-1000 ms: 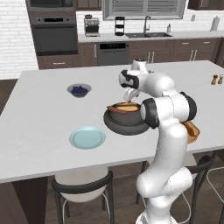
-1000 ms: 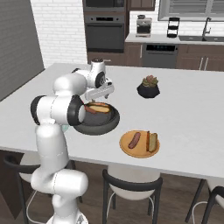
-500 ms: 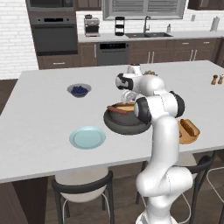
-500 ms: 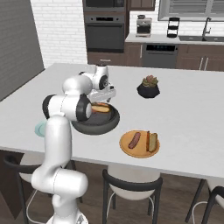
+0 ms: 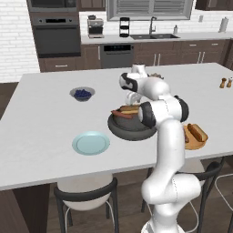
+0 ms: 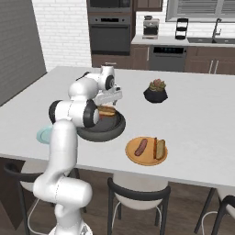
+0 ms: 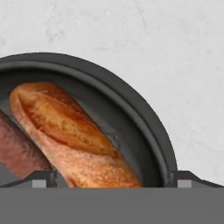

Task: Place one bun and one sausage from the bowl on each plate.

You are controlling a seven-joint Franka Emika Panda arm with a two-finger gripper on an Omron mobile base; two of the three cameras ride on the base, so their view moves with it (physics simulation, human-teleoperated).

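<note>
Orange-brown wooden plate [image 6: 132, 156] is already loaded; pale blue plate [image 5: 91, 143] is bare. Jaws spread wide over the golden-tan bun [image 7: 65, 131], nothing gripped.

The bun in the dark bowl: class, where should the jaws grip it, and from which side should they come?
Grip the bun across its narrow middle, from above. It lies flat in the bowl, whose raised rim blocks a sideways approach, and a sausage lies along one side, so keep the jaws just wider than the bun.
</note>
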